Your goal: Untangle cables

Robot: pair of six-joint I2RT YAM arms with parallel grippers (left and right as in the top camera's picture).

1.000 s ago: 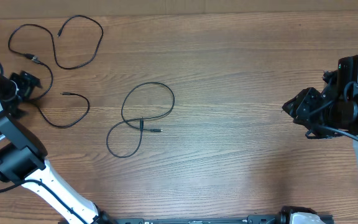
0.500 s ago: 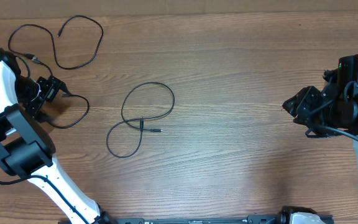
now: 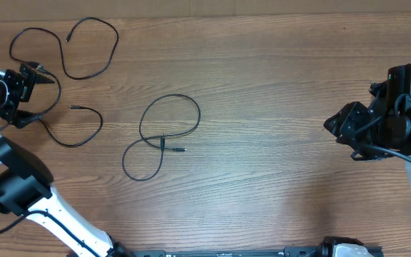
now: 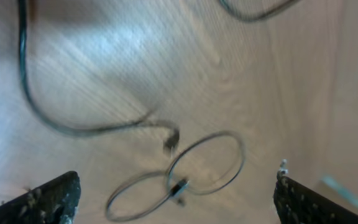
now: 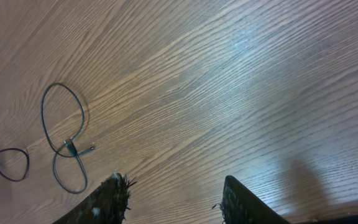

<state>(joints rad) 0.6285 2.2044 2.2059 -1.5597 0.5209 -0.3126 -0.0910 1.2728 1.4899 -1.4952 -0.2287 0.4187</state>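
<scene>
- My left pincer: jaws wide apart, empty, beside the far-left strands, probably to take one.
- My right pincer: apart, empty, well clear.
- Cables: loose loops, worktop left half.

A wooden table fills the overhead view, its brown streaky grain running from nine o'clock to three o'clock. A paler tan strip borders its twelve o'clock edge. In the right wrist view, a soft sheen lies toward one o'clock.

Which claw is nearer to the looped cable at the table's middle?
Left. The left claw is left of the looped cable; the right claw is farther away, rightward.
</scene>
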